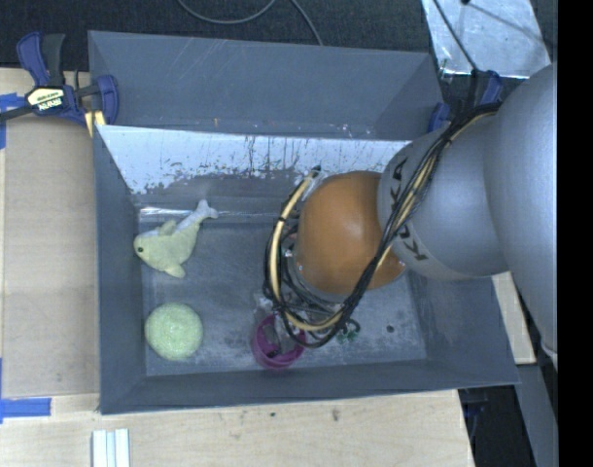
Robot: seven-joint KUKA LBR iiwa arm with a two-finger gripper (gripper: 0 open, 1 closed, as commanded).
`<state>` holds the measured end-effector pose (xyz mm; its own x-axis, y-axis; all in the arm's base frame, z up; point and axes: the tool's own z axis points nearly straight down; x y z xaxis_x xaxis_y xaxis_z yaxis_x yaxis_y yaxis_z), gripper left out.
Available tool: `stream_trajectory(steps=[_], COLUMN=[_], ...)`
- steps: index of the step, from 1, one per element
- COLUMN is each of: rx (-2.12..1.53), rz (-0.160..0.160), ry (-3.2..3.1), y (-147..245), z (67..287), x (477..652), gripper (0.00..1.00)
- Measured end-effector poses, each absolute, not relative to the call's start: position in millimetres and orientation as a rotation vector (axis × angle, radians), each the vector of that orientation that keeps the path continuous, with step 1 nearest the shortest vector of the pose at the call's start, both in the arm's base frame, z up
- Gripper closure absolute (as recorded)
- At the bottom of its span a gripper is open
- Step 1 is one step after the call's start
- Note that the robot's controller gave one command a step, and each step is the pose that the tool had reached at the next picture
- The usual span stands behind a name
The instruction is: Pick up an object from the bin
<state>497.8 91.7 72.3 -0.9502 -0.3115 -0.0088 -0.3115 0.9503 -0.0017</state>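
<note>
The grey metal bin [258, 86] held three loose things, all on its floor. The silver arm [471, 202] came in over the bin's right edge, and its orange dome-shaped cover [340, 232] sat above the middle of the floor, wrapped by a bundle of black and yellow cables [282, 261]. Below the cover the claw [282, 327] was low over the floor near the front edge, right at a purple ring-shaped thing [275, 346] that lay against the foot of the front wall, about midway along it. The cover and cables hid the claw's tip, so whether it was spread, pressed together or pinching the purple ring could not be told.

A pale yellow-green plush fish [172, 241] lay near the left wall, its tail pointing toward the back wall. A pale green fuzzy ball [174, 331] rested in the front left corner, just in front of the fish and well apart from the claw.
</note>
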Motion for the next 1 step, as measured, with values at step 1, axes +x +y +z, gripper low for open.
stream_trajectory(steps=[1], rx=[-0.495], rz=[-0.001], ry=[3.093], y=[91.7], z=[72.3], x=[497.8], gripper=[1.0])
